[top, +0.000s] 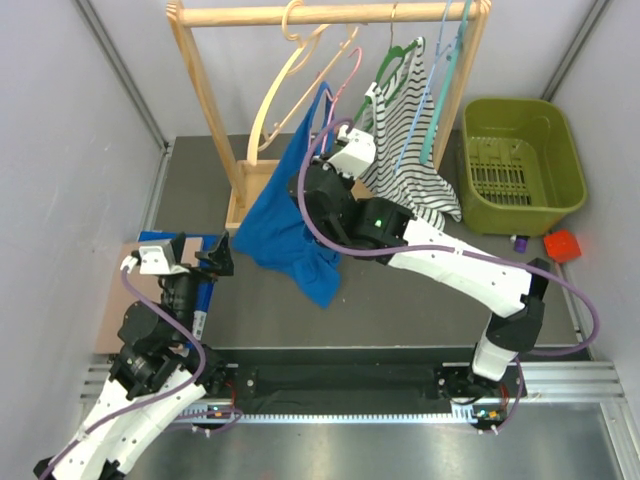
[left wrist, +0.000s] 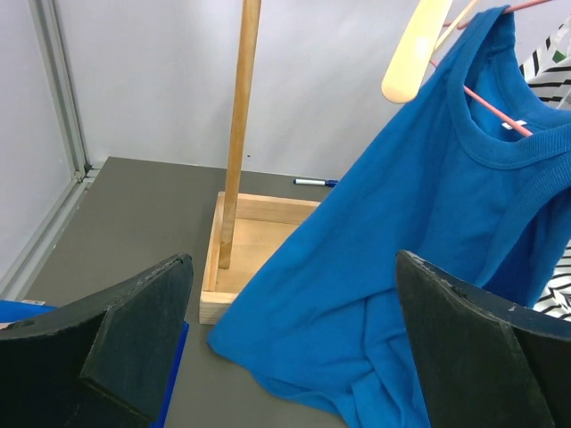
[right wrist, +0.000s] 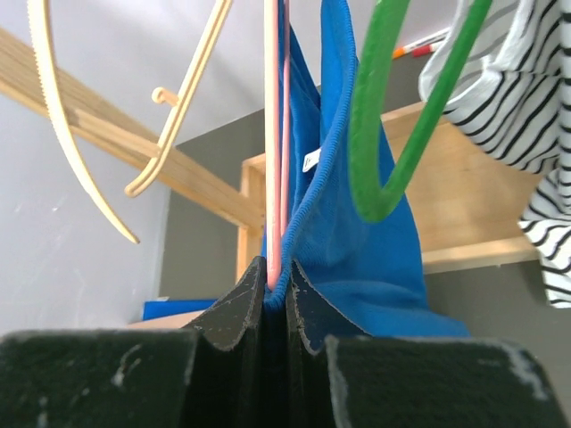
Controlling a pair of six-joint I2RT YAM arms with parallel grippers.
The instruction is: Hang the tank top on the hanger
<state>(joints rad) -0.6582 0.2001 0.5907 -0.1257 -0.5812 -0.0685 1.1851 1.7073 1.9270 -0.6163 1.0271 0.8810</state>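
The royal-blue tank top (top: pixel 285 230) hangs from its upper edge beside the rack, and its lower part drapes down onto the table. The thin pink wire hanger (top: pixel 345 75) is held by my right gripper, off the rack's rail. My right gripper (top: pixel 328 128) is raised at the hanger. In the right wrist view it (right wrist: pixel 277 290) is shut, pinching the top's ribbed edge (right wrist: pixel 357 241) together with the pink wire (right wrist: pixel 272 134). My left gripper (top: pixel 218 255) is open and empty at the left. In its wrist view (left wrist: pixel 294 357) it faces the top (left wrist: pixel 401 267) and the pink wire (left wrist: pixel 491 102).
A wooden rack (top: pixel 205 90) with a tray base (left wrist: pixel 259 241) carries a cream wooden hanger (top: pixel 285 85), a green hanger (right wrist: pixel 375 116) and a striped top (top: pixel 410 150). A green basket (top: pixel 515 165) and a red block (top: pixel 562 245) sit at the right. A blue flat item (top: pixel 175 240) lies at the left.
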